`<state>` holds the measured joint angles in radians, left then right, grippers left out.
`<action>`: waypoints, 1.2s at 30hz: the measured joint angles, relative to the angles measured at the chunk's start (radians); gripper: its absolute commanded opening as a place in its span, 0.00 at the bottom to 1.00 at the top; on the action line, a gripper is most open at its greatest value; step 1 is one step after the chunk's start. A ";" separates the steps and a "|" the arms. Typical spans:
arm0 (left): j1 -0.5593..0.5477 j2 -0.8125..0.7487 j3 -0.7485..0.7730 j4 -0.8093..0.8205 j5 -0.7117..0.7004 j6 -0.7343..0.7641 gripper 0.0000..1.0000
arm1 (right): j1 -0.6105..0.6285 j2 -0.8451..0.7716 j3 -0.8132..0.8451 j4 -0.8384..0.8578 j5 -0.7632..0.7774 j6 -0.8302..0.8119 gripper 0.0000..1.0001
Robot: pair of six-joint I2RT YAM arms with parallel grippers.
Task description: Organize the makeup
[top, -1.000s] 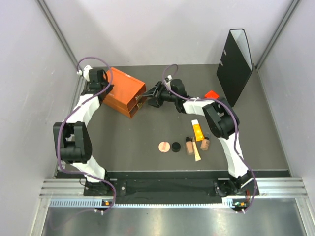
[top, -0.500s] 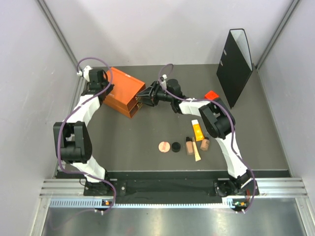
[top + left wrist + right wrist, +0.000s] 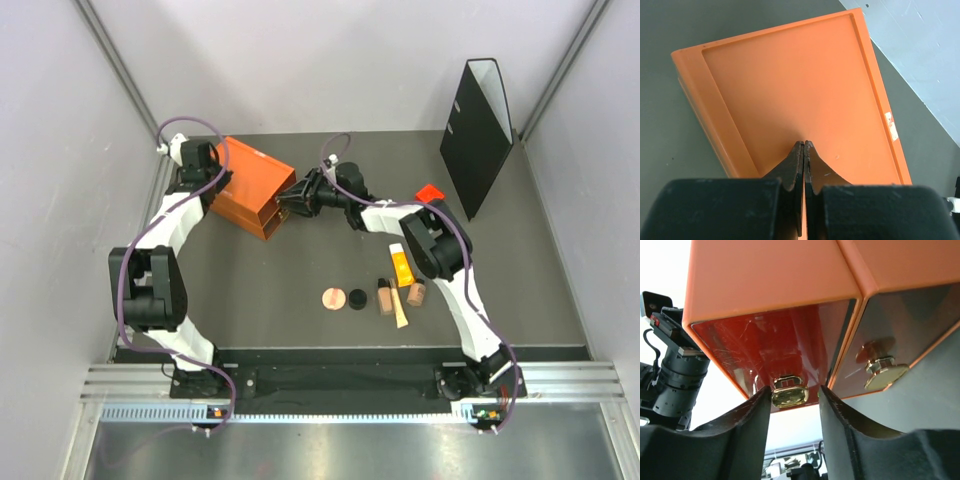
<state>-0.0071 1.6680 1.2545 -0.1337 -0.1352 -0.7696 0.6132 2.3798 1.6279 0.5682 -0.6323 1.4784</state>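
Orange box [image 3: 252, 190] sits far left on the surface [image 3: 250, 290] in your top view, with the left jaws above its lid and the right jaws at its front. The makeup lies well apart from it, beside the right arm: pink disc [image 3: 333, 298], black disc [image 3: 357, 298], bottle [image 3: 385, 298], stick [image 3: 400, 312], second bottle [image 3: 417, 293], tube [image 3: 402, 266]. A red cube [image 3: 430, 191] and file holder [image 3: 478, 120] stand farther back.

Your left wrist view shows the left jaws pressed together over the lid [image 3: 790, 85].

Your right wrist view shows the right jaws spread either side of a gold knob [image 3: 790, 391] on a drawer front [image 3: 765, 347], with a sliver of gap on one side. A second knob [image 3: 880, 371] sits beside it.
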 measured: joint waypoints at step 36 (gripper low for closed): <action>0.002 0.024 0.007 0.031 0.005 0.001 0.00 | -0.035 -0.183 -0.290 0.039 0.008 0.039 0.00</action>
<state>-0.0055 1.6920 1.2617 -0.1024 -0.1307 -0.7685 0.5781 2.1967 1.3376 0.6075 -0.6247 1.5177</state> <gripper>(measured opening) 0.010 0.304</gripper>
